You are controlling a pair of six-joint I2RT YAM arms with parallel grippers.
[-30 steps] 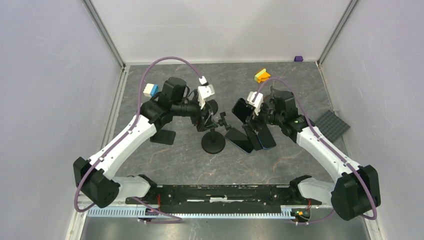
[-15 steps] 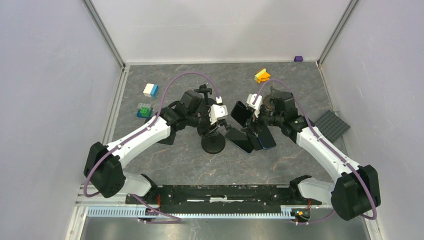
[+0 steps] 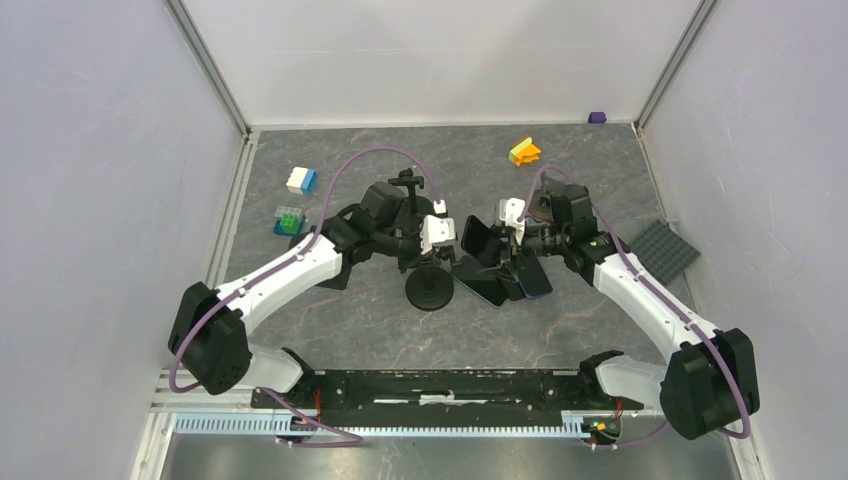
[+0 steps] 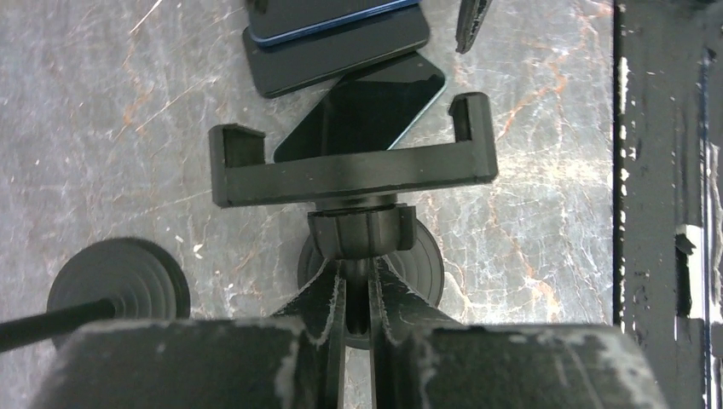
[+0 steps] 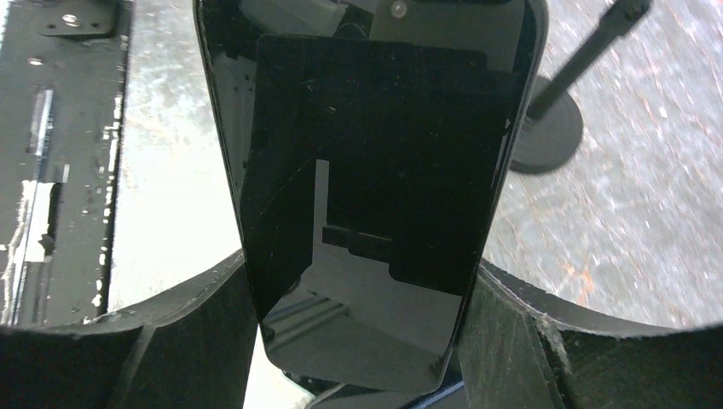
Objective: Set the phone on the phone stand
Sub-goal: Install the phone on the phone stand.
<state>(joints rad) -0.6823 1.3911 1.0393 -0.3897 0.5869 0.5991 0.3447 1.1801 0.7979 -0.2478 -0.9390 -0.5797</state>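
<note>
Phone (image 5: pixel 367 196) is clamped edgewise in your right pincer (image 5: pixel 362 328); your left pincer (image 4: pixel 356 298) grips the phone stand (image 4: pixel 354 170) by its neck, likely to steady it.

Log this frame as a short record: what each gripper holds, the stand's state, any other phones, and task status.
left gripper: closed on the phone stand, just below its cradle
right gripper: holding the phone by its long edges
cradle: empty
other phones: lying flat next to the stand's base
task status: phone not yet on the stand
</note>
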